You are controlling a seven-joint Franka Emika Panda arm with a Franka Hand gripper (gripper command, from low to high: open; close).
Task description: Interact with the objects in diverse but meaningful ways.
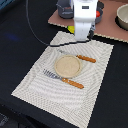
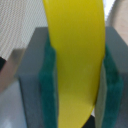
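Desk (image 1: 15, 30): dark surface, carrying everything listed below.

Placemat (image 1: 45, 82): pale woven cloth, lying slantwise across the middle of the desk.

Board (image 1: 112, 30): tan sheet, sitting at the placemat's 1 o'clock edge in the exterior view.

Robot arm (image 1: 84, 17): white housing, hanging over the far edge of the placemat; a black cable (image 1: 35, 30) is looping off toward 10 o'clock.

Bowl (image 1: 122, 17): pale, sitting at the board's 3 o'clock end; contents cannot be told.

Round plate (image 1: 67, 66): tan disc, resting at the placemat's centre, nothing lying on it.

Grey object with a red piece (image 1: 98, 14): sitting on the board behind the arm, too blurred and hidden to identify.

Utensil one (image 1: 64, 80): metal head, brown handle, lying on the placemat at the plate's 6 o'clock, just beside its rim.

Utensil two (image 1: 80, 57): brown handle, lying at the plate's 1 o'clock, just beside its rim.

End effector (image 2: 80, 75): two green-padded fingers (image 2: 49, 85) pressing against either side of the yellow banana (image 2: 75, 55), closed to the banana's width and holding it, as the wrist view is showing. The banana is filling most of that view, standing between the pads.
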